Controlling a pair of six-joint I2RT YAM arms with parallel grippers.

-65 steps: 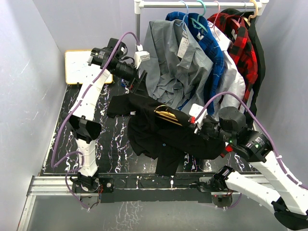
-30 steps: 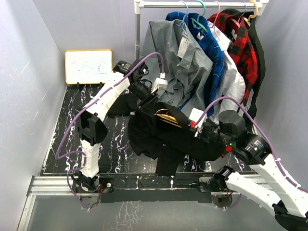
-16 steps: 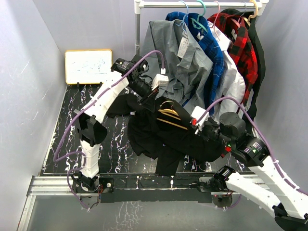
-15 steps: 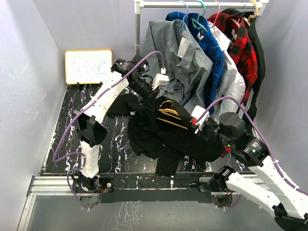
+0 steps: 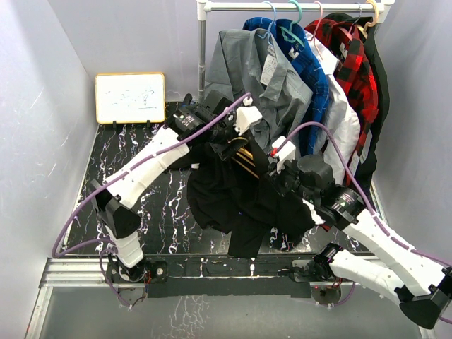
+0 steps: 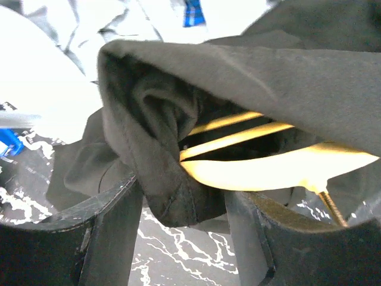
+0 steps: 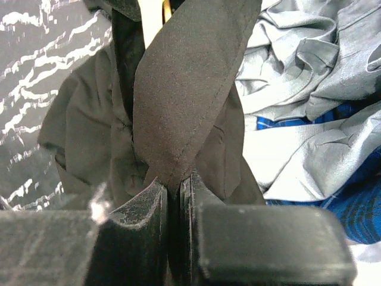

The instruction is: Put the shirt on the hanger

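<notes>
Reaching up and across from its base at the near left corner, the left arm stretches diagonally over the black marbled table (image 5: 106, 176), past the whiteboard (image 5: 130, 97), and bends its wrist down toward the middle. The left gripper (image 5: 232, 145) sits at the upper edge of the shirt (image 5: 233, 205), beside the hanger (image 5: 244, 159).

From above, that gripper's jaws are lost among cable and dark cloth. The left wrist camera settles it: the left gripper (image 6: 183, 193) has its jaws standing apart, with a bunched fold of the shirt (image 6: 297, 77) drooping between them, not pinched flat. Beyond the fold, the yellow bars of the hanger (image 6: 256, 170) run under the fabric (the top view also shows them tucked inside the garment).

The shirt is heaped mid-table, its upper part lifted between the two arms, in front of the grey shirt (image 5: 261, 92) hanging from the rail (image 5: 296, 6).

Farther right, the right arm rises from the near right corner and folds back toward the centre, with the right gripper (image 5: 277, 180) buried in black cloth. Its wrist camera shows the right gripper (image 7: 178, 185) clamped tight on a strip of the shirt (image 7: 178, 77), which rises taut from the fingers. The hanger's hook shows its brass stem at the lower right of the left wrist view.
</notes>
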